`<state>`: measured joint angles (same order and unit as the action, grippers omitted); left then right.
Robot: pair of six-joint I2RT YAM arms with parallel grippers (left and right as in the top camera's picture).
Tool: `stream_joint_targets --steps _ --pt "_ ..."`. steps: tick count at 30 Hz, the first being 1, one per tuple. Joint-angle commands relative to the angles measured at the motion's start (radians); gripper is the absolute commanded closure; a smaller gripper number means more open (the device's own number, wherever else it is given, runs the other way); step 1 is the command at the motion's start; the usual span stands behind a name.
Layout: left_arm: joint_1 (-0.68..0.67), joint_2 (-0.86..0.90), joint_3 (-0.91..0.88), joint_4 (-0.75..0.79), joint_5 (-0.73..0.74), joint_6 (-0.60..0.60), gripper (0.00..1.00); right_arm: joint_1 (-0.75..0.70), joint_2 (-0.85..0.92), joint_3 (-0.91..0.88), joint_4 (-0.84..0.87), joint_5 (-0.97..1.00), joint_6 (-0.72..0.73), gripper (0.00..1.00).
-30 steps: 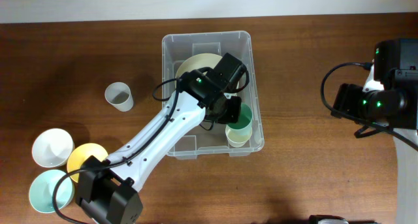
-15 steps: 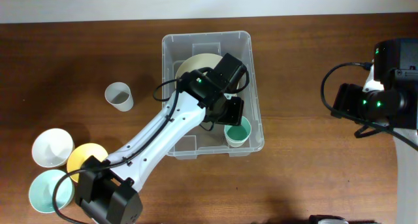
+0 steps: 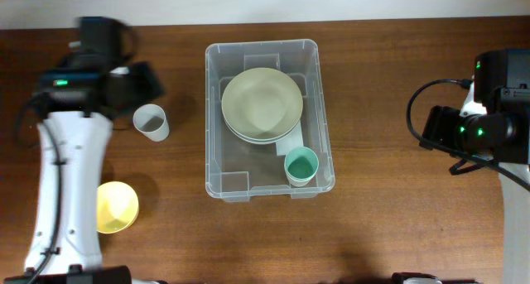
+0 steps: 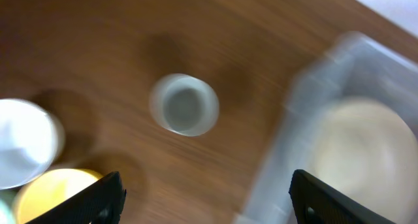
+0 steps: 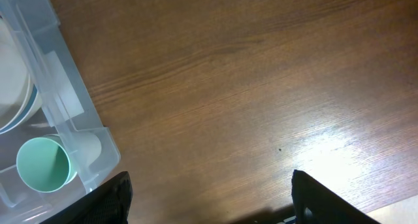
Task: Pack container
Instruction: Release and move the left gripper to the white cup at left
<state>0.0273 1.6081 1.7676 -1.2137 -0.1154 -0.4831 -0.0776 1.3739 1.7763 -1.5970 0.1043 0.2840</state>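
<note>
The clear container stands mid-table. Inside it a stack of pale bowls fills the far half, and a green cup stands upright in the near right corner. My left gripper hovers left of the container, just beyond a grey cup. In the left wrist view the left gripper is open and empty, the grey cup lies ahead of it and the container is blurred at right. My right gripper is open over bare wood, right of the container.
A yellow bowl sits at the near left beside my left arm. The left wrist view shows a white bowl next to the yellow bowl. The right arm's wrist and gripper are at the right edge.
My left arm has swung out of the container to the far left, its jaws opening. The green cup it held stays in the container. The right arm has not moved.
</note>
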Motion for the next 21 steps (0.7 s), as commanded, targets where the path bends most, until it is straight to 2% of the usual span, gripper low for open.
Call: stream_joint_targets --steps 1,13,17,20,21 --pt "0.124 0.069 -0.048 0.001 0.002 0.000 0.17 0.005 0.003 -0.006 0.005 0.004 0.001 0.26" --pt "0.151 0.457 -0.095 0.087 0.051 0.044 0.17 0.005 0.003 -0.006 0.005 0.005 0.001 0.26" --pt "0.151 0.509 -0.095 0.120 0.051 0.044 0.18 0.005 0.003 -0.006 0.004 0.005 0.001 0.26" --pt "0.151 0.525 -0.095 0.138 0.052 0.044 0.28 0.005 0.003 -0.006 0.004 0.005 0.001 0.26" --pt "0.151 0.524 -0.095 0.141 0.052 0.044 0.42 0.005 0.003 -0.006 0.004 0.005 0.001 0.26"
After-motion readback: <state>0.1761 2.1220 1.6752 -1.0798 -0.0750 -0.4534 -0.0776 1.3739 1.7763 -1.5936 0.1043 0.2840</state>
